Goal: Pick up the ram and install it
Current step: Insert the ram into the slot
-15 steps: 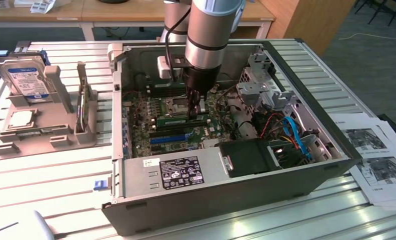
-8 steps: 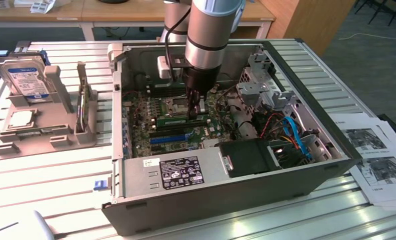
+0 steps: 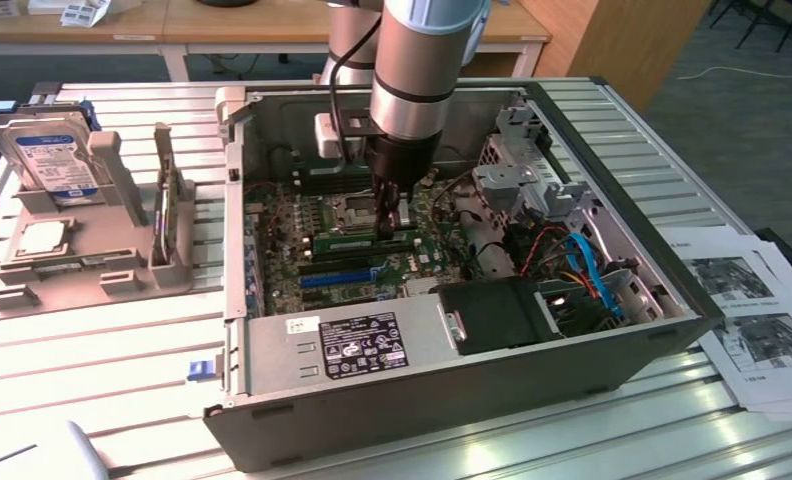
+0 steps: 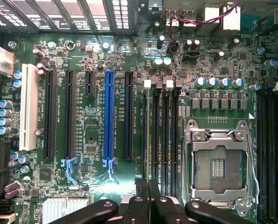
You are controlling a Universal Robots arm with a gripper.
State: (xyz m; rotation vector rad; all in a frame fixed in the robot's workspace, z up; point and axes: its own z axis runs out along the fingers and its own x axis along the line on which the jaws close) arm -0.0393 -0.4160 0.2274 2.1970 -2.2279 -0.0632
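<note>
The ram (image 3: 360, 241) is a long green stick standing on edge across the motherboard (image 3: 289, 235) inside the open computer case (image 3: 423, 395). My gripper (image 3: 392, 222) reaches straight down onto its top edge, fingers shut on it near the stick's end on the exterior view's right. In the wrist view my gripper (image 4: 147, 189) has its dark fingertips pressed together right over the row of long black memory slots (image 4: 166, 140). There the ram is edge-on and hard to separate from the slots.
The CPU socket (image 4: 218, 163) lies beside the memory slots, and the blue expansion slot (image 4: 108, 116) further across. A labelled power supply (image 3: 356, 340), a black fan shroud (image 3: 503, 315) and loose cables (image 3: 583, 270) crowd the case. A hard drive (image 3: 56, 160) stands in a grey rack outside.
</note>
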